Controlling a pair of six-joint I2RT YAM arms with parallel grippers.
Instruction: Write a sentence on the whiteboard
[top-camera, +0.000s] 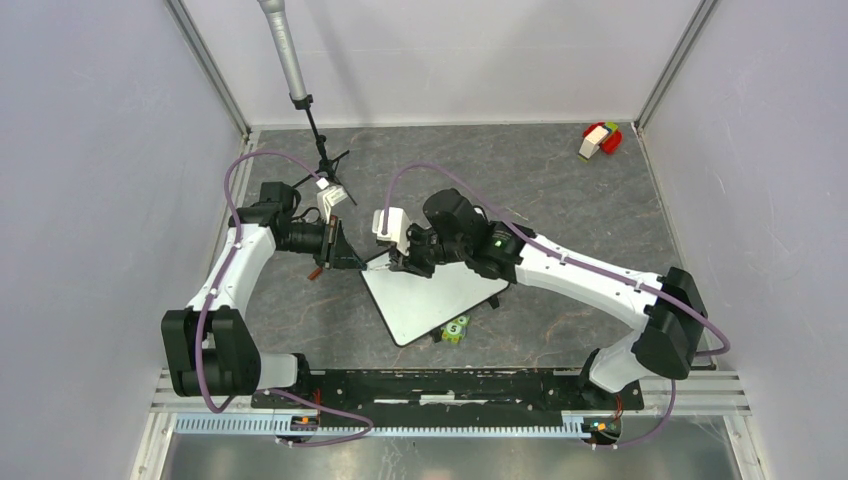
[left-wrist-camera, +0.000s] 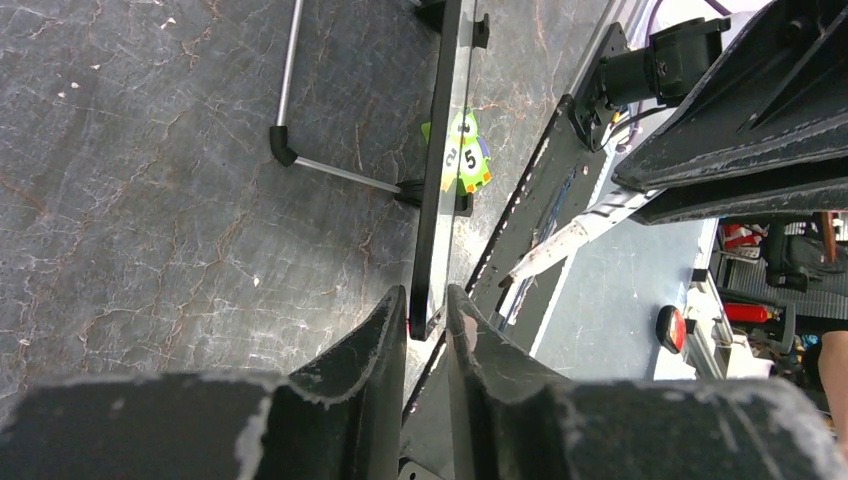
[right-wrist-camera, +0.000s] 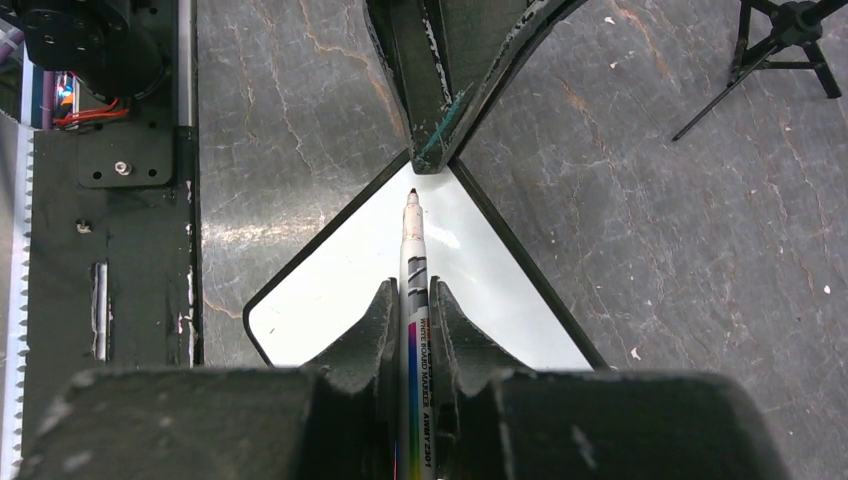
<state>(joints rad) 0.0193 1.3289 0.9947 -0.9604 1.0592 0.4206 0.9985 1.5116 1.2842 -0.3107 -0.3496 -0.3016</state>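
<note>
Pressure matters most here: my right tool grips the white whiteboard marker, tip at the corner of the blank black-framed white whiteboard on the grey stone surface, my left tool pinching that corner steady; I'd press lightly and stroke slowly

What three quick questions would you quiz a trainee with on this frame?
1. True or false: the whiteboard already has writing on it.
2. The right fingers hold: A eraser, B marker, C cloth.
3. What do the left fingers clamp?

Key: 1 false, the surface is blank. 2 B, with the tip uncapped and pointing at the whiteboard's far corner. 3 The whiteboard, by its edge.
</note>
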